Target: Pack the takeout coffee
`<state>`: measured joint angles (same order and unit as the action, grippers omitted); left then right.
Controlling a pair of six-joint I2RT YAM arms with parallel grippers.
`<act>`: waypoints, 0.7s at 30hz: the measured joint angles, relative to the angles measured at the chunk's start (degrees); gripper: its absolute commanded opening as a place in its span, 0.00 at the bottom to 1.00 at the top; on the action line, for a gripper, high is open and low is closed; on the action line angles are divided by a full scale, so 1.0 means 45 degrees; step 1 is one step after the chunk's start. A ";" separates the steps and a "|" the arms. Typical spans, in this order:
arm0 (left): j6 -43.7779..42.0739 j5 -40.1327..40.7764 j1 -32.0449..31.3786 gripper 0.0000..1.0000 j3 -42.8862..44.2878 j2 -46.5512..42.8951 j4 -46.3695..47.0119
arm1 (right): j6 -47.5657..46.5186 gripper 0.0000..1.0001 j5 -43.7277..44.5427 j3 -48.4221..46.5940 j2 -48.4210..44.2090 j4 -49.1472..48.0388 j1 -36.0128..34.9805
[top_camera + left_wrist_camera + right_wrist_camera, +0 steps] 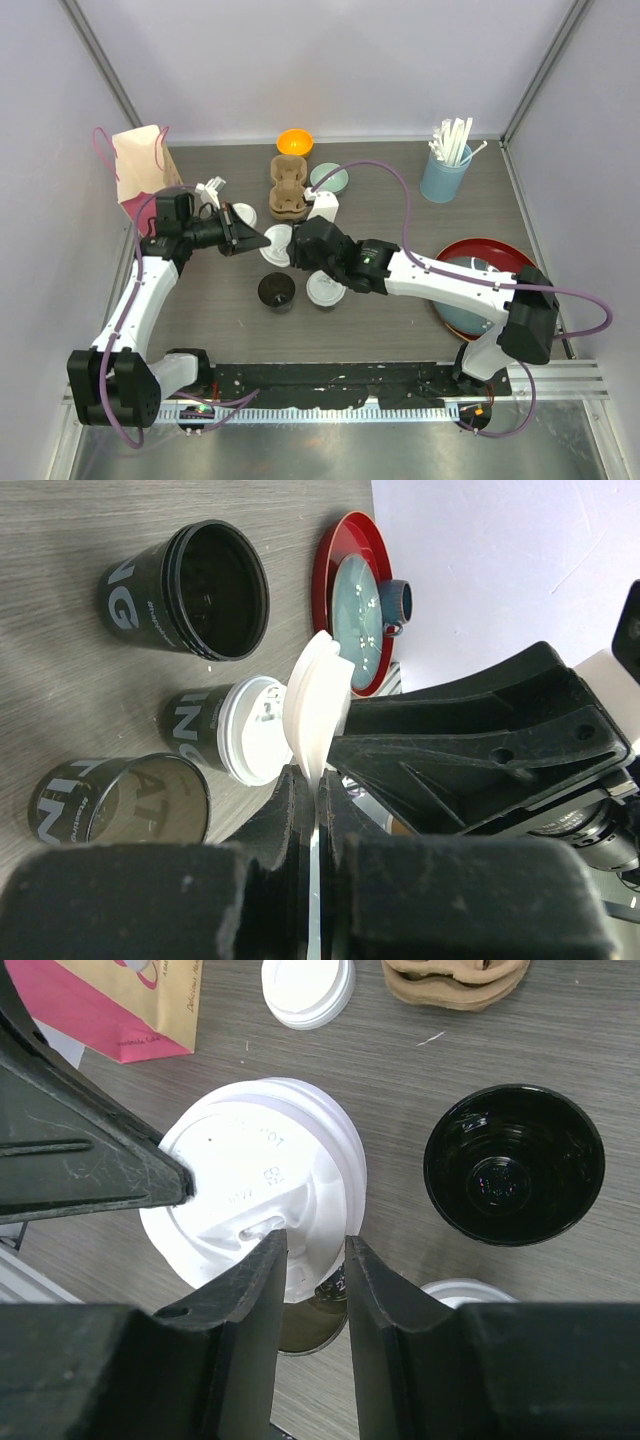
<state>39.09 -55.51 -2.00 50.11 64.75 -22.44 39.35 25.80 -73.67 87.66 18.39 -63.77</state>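
Note:
My left gripper (318,780) is shut on the rim of a white lid (318,715), holding it on edge above the table. In the right wrist view this lid (255,1195) hovers over a black cup. My right gripper (315,1245) stands over the lid's near rim with its jaws partly apart and a gap showing between them. An empty black cup (277,290) and a lidded takeout coffee (325,290) stand side by side in front. The left gripper (258,240) and the right gripper (300,250) meet at the lid.
A brown pulp cup carrier (289,187) lies behind the cups, with an orange bowl (295,142) and a teal bowl (329,178) nearby. A spare white lid (240,215) and a paper bag (140,175) are at the left. A blue tumbler of straws (445,170) and a red plate (480,250) are at the right.

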 measured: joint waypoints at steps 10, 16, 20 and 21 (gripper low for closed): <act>0.0209 0.0126 0.0034 0.00 -0.0262 0.0000 0.0189 | -0.0141 0.01 0.0073 -0.0005 0.0452 -0.0092 0.0058; 0.0219 0.0350 0.0049 0.00 -0.0374 0.0005 0.0257 | -0.0350 0.01 0.0311 0.0063 0.0418 -0.0325 0.0092; 0.0204 0.0384 0.0049 0.11 -0.0408 0.0005 0.0253 | -0.0588 0.01 0.0384 0.0287 0.0267 -0.0559 0.0087; 0.0165 0.0413 0.0049 0.28 -0.0408 0.0005 0.0233 | -0.0699 0.01 0.0389 0.0330 0.0214 -0.0602 0.0087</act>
<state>39.83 -53.65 -1.78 48.27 64.77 -21.39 36.21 27.55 -72.18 88.62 15.68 -63.37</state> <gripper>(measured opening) 0.042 0.037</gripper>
